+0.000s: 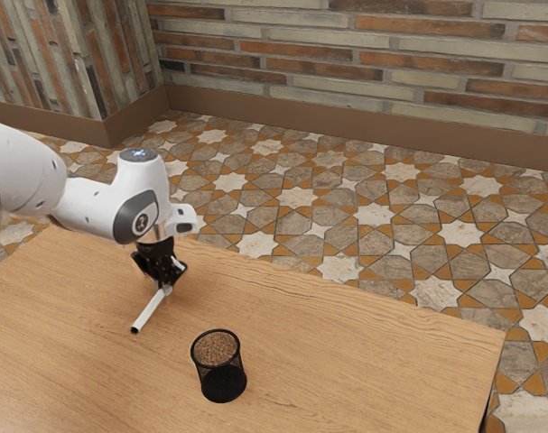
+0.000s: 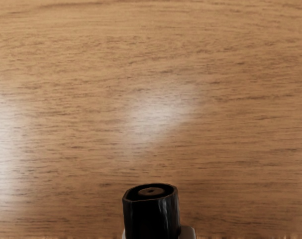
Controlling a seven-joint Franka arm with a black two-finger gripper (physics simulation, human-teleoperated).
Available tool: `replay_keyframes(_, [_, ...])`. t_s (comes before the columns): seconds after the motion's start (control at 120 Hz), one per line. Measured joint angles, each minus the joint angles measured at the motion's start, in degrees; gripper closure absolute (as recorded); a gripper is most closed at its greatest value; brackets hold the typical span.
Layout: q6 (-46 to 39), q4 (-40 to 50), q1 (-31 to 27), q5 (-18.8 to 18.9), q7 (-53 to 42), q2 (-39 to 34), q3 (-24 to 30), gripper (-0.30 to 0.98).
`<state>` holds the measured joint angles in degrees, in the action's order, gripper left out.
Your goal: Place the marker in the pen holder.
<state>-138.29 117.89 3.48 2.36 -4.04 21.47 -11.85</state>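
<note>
Gripper (image 1: pixel 167 288) clamps white marker (image 1: pixel 151 310), marker's black end slanting down toward exterior view's seven o'clock! And there's black pen holder (image 1: pixel 222 382), upright on wooden table (image 1: pixel 346 374), five o'clock from gripper, apart from marker!

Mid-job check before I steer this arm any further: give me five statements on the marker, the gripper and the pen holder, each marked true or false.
1. The gripper is shut on the marker. True.
2. The marker already stands in the pen holder. False: it is outside the holder, at the gripper.
3. The pen holder stands upright on the table. True.
4. The gripper is directly above the pen holder. False: it is off toward the exterior view's left.
5. The marker is slanted, its black end pointing away from the gripper. True.
</note>
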Motion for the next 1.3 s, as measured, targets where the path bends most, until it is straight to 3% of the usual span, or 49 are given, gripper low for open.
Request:
replay_keyframes(0.242, [0.3, 6.2, 6.9, 0.4, 1.2, -17.6, 1.9, 0.79])
replay_keyframes(0.383, [1.5, 6.9, 11.0, 0.6, 1.7, -24.1, 3.3, 0.79])
replay_keyframes(0.767, [2.1, 7.9, 15.2, -0.5, 2.8, -22.7, 7.9, 0.79])
replay_keyframes(1.3, [5.2, 15.4, 13.4, -0.2, 4.2, -33.1, 10.7, 0.78])
